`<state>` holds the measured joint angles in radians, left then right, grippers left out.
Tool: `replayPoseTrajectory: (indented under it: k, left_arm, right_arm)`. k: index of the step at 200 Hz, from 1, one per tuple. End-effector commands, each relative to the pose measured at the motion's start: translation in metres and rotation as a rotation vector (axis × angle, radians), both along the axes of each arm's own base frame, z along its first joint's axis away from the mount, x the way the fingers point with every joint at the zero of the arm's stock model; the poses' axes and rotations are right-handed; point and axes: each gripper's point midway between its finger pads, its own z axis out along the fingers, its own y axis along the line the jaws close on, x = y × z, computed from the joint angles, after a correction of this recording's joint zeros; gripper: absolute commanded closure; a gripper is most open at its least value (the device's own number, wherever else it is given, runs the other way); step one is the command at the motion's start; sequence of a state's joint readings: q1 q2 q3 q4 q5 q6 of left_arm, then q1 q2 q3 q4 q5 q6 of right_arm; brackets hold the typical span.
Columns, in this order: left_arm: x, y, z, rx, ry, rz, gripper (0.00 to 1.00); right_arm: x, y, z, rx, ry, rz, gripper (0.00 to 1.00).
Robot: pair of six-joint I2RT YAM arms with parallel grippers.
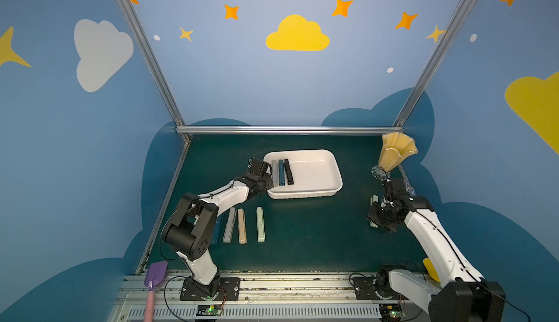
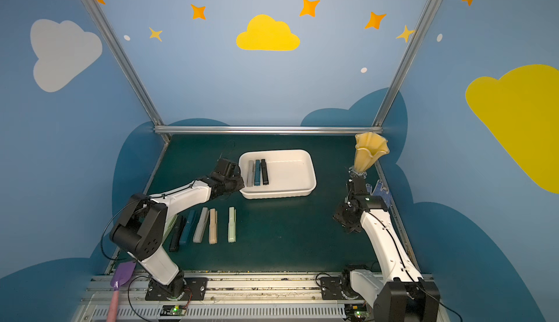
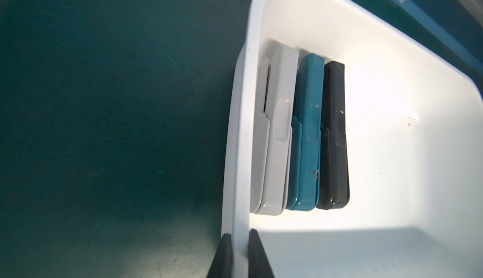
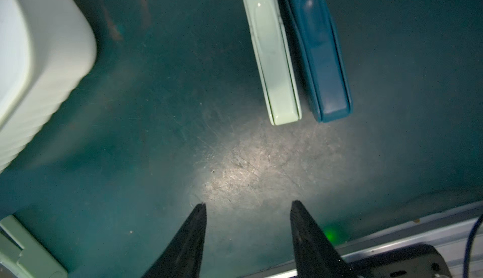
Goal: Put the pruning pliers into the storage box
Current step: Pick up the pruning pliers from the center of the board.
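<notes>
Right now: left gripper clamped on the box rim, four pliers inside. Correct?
Three, not four: grey pliers, teal pliers and black pliers lie in the storage box, per the left wrist view. The left gripper is clamped on its rim.

White shell links on left arm [image 1: 223, 195], right arm [image 1: 429, 229]; black joint housings [image 1: 187, 235] with small round holes; thin black cable along each. Black base plates [image 1: 225, 284], silver screws. Black tapered fingers on left claw [image 3: 239, 233], right claw [image 4: 248, 203].
</notes>
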<state>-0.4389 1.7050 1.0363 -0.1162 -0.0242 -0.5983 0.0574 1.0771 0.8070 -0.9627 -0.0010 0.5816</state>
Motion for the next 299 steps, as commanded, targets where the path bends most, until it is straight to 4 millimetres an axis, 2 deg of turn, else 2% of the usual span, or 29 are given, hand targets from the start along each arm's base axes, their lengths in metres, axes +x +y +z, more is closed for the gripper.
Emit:
replayPoseTrajectory:
  k: [1,31,77,154,238,299]
  left_arm:
    - [0.004,-0.002,0.014,-0.013,-0.044,-0.012,0.87]
    - [0.004,-0.001,0.013,-0.012,-0.04,-0.008,0.87]
    - [0.006,-0.004,0.011,-0.027,-0.031,-0.015,0.87]
    - [0.007,-0.002,0.01,-0.018,-0.031,-0.009,0.87]
    - [0.006,0.004,0.01,-0.023,-0.033,0.003,0.87]
    - [0.007,0.007,0.012,-0.026,-0.036,0.011,0.87]
  right_arm:
    - [0.0,0.002,-0.01,0.044,0.002,-0.036,0.46]
    - [-0.002,-0.002,-0.033,0.064,0.045,-0.077,0.42]
    - [0.01,-0.008,-0.05,0.033,0.048,-0.071,0.41]
    - [0.024,-0.022,-0.06,-0.011,0.026,-0.069,0.4]
    - [0.03,-0.032,-0.054,-0.038,0.04,-0.047,0.39]
    - [0.042,-0.03,-0.054,-0.031,0.036,0.007,0.39]
